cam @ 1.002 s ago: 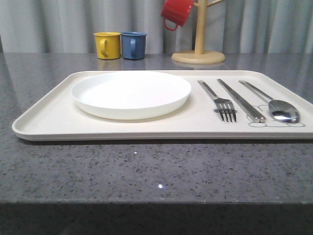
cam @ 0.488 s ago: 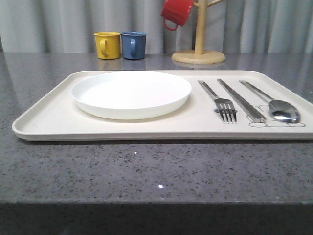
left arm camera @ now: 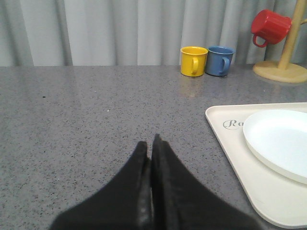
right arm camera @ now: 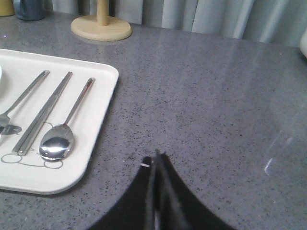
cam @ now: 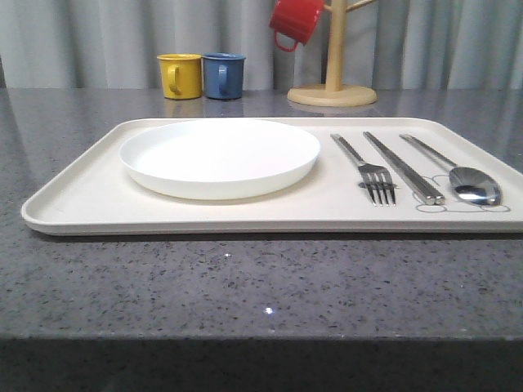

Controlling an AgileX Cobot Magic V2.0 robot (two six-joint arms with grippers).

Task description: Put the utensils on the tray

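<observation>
**Desk:** What do you have on the cream tray (cam: 82,196) now?

**Floor:** Your fork (cam: 368,167), chopsticks (cam: 404,167) and spoon (cam: 466,175) lie side by side along the tray's right end, handles toward its far edge; the white plate (cam: 219,155) sits at its left-centre; nothing has shifted over the last second, apart from a hair's drift of the whole view.

**Desk:** And your grippers?

**Floor:** Your left gripper (left arm camera: 151,143) hangs over bare grey table (left arm camera: 86,115) off the tray's left edge, fingers pressed together on nothing; your right gripper (right arm camera: 156,158) sits likewise off the right edge near the spoon (right arm camera: 60,139), clenched and empty.

**Desk:** Meaning?

**Floor:** By my reading the placing is done; every utensil rests inside the rim; you have only to park the arms.
</observation>
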